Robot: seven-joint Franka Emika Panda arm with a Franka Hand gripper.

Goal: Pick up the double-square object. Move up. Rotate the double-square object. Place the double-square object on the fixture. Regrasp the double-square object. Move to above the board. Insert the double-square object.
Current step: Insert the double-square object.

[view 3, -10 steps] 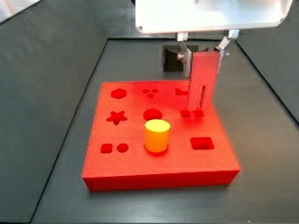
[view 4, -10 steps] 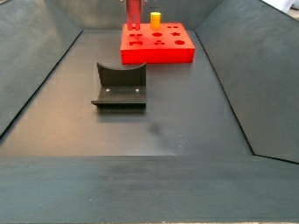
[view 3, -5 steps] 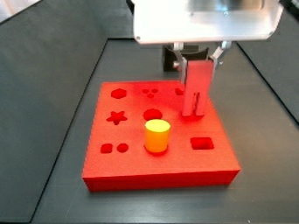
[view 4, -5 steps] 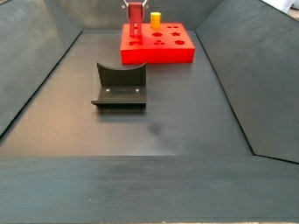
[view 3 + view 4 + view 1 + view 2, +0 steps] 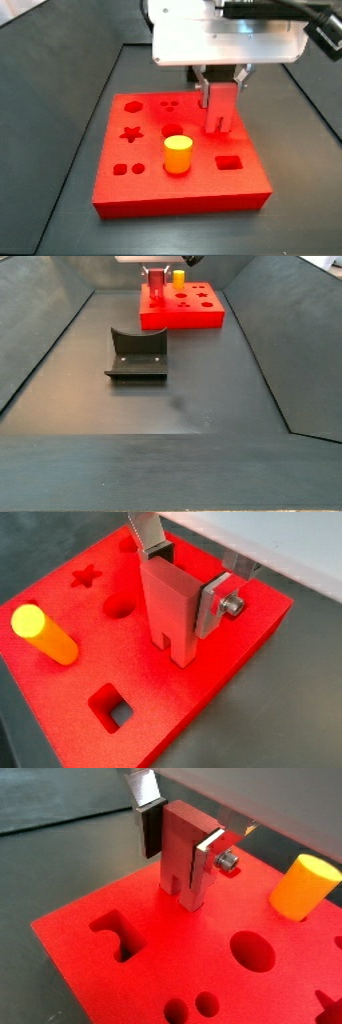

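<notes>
**While the block seats: insertion, final step**

As the gripper [image 5: 187,587] stands over the board [image 5: 201,712], its plates are clamped on the block [image 5: 170,612], whose lower end meets the board's top face. Advice: keep it plumb, press straight down, release only once seated. Long axis vertical, notched end down. In a side view, the cylinder [image 5: 179,155] stands at 7 o'clock from the block [image 5: 222,108]; the fixture [image 5: 136,354] sits well apart.
</notes>
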